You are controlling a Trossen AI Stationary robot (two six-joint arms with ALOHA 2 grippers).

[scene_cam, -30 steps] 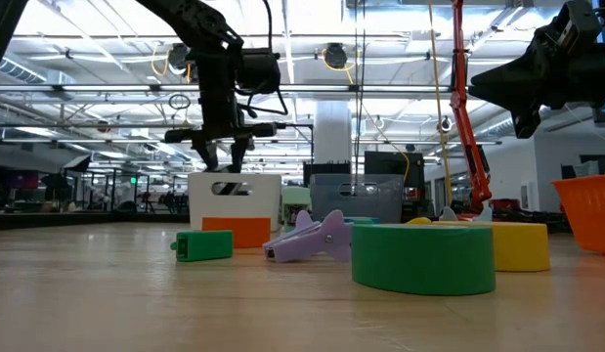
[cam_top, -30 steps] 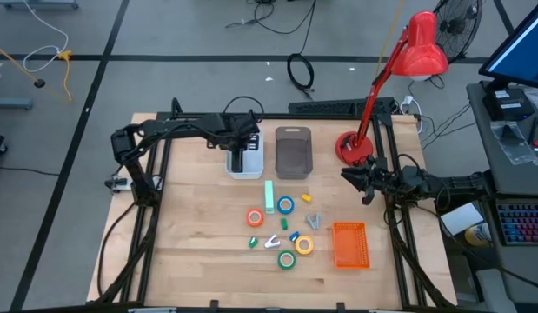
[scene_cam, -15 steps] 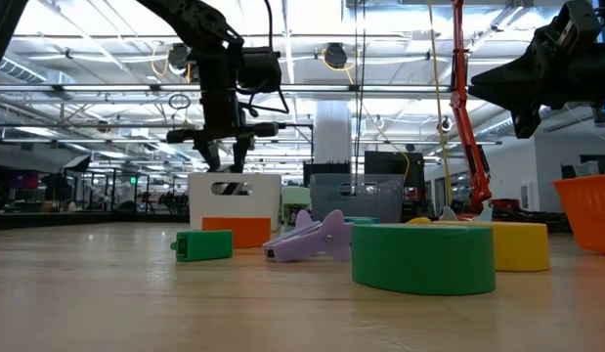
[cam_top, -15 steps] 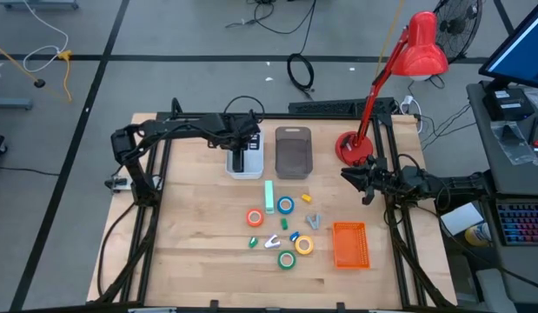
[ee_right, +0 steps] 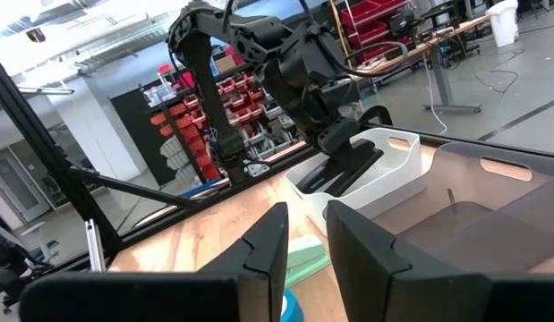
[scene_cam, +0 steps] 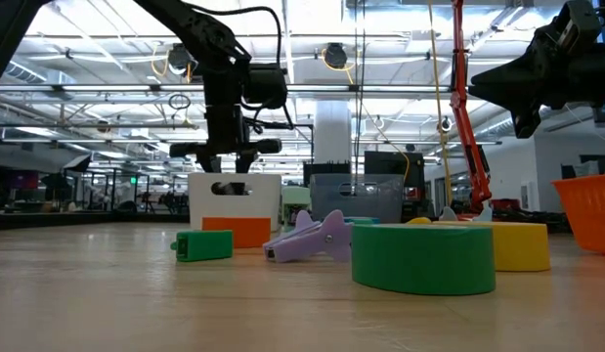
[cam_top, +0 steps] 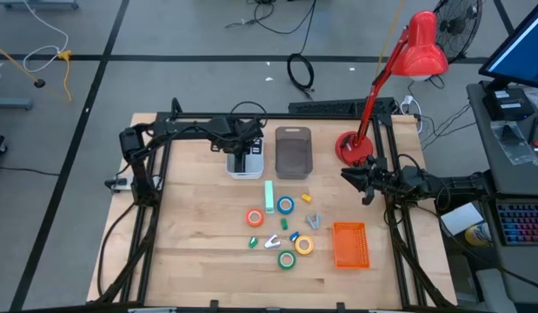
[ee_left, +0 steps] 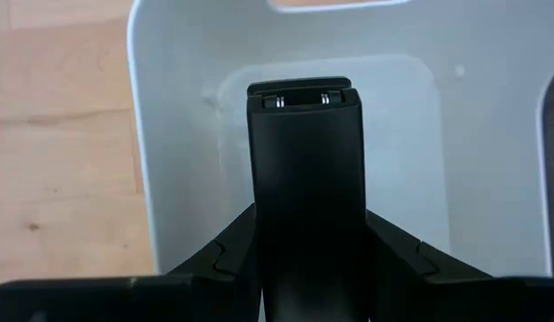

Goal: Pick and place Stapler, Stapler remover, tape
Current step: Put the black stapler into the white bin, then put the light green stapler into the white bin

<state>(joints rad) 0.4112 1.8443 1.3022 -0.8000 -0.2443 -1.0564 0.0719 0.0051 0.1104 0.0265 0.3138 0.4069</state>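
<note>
A black stapler [ee_left: 305, 197] is in my left gripper [cam_top: 243, 141], which hangs over the white bin [cam_top: 245, 157] at the table's far side. In the low view that gripper [scene_cam: 224, 156] stands just above the bin's rim [scene_cam: 234, 176]. The four tape rolls lie flat mid-table: orange [cam_top: 255, 218], blue [cam_top: 286, 206], green [cam_top: 287, 259] and yellow [cam_top: 304, 246]. The purple staple remover [scene_cam: 307, 240] lies on its side among them. My right gripper [cam_top: 366, 183] waits open in the air near the table's right edge. My left gripper pinches the stapler's rear part [ee_left: 303, 268] between its two fingers [ee_left: 225, 258], one on each long side. It comes from above, slanting, and the stapler runs on along the fingers. The stapler's front end [ee_left: 302, 93] points down into the white bin; whether it touches the floor is not plain.
A grey bin [cam_top: 293, 152] stands right of the white one. A mint box [cam_top: 269, 196], a small green block [cam_top: 253, 242] and an orange basket [cam_top: 350, 244] lie near the tapes. A red desk lamp [cam_top: 355, 146] stands at the far right corner.
My left gripper has sunk toward the white bin and shifted slightly toward the table's right, carrying the stapler lower into the bin. The right arm has kept still.
</note>
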